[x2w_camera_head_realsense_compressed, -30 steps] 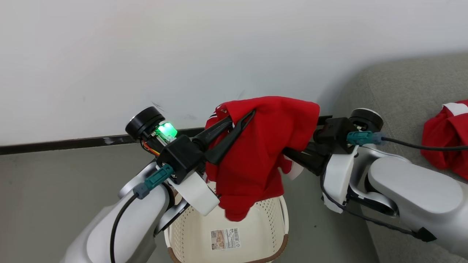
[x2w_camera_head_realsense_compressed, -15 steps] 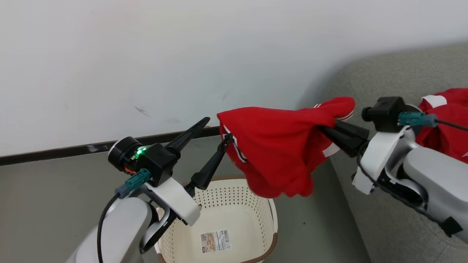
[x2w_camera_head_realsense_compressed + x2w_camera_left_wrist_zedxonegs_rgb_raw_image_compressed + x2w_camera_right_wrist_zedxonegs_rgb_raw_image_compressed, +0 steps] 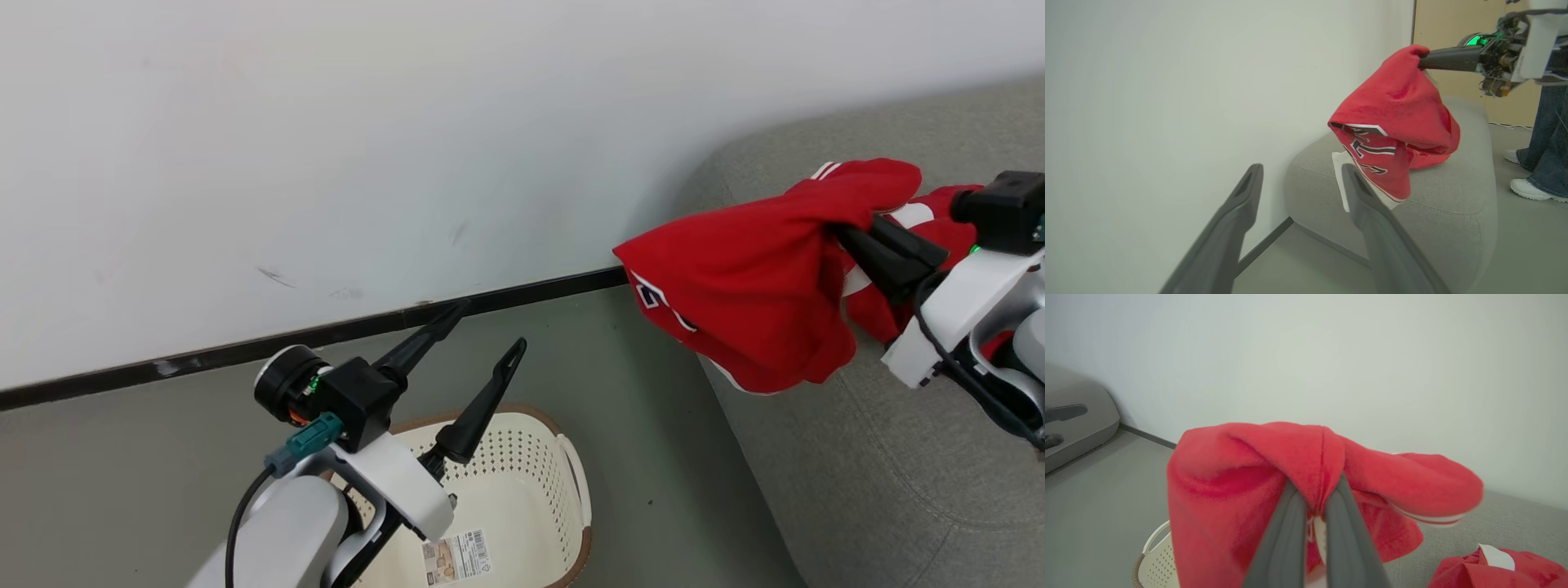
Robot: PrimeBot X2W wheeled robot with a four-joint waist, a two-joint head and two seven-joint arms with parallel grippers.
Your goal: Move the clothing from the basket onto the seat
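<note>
Lettering [image 3: 1368,149] on garment [image 3: 1400,102], basket label [image 3: 455,557]: illegible

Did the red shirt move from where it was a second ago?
Yes. The red shirt was hanging right above the basket; now it hangs over the edge of the sofa, right of the basket.

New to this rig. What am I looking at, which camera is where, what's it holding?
It is a wheeled robot with two arms, each ending in a two-fingered hand. One picture looks down from its head; the other two look along the fingers from each wrist. The right hand is shut on a red garment, hanging in the air by the end of the grey sofa. The left hand is open and empty, near the white basket, whose visible part holds no clothing. A second red garment lies on the sofa. In the left wrist picture, a person's legs stand beyond the sofa.
</note>
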